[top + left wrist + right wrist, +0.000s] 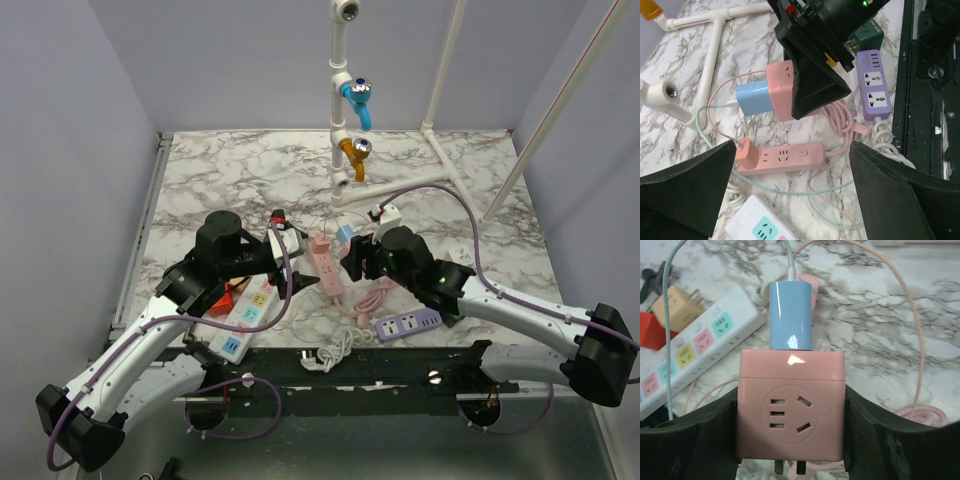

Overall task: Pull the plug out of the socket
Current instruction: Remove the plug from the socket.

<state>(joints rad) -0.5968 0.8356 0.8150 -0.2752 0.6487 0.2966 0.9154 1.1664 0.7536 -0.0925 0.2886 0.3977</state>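
Note:
A blue plug [790,315] sits plugged into the top of a pink cube socket [791,405], with a pale cable running off its far end. My right gripper [791,420] is closed on the cube, its black fingers [715,440] pressed against both side faces. In the left wrist view the blue plug [754,98] sticks out to the left of the cube [781,90]. My left gripper [792,165] hangs open and holds nothing, above a pink power strip [782,157] that has a small orange plug [746,151] at its end. From above, the two grippers face each other at the table's middle [345,240].
A white power strip [245,315] with coloured sockets lies at the front left. A purple strip [408,324] lies at the front right. Coiled white [335,350] and pink [372,298] cables lie between them. A white pipe frame with blue and orange taps [357,100] stands behind.

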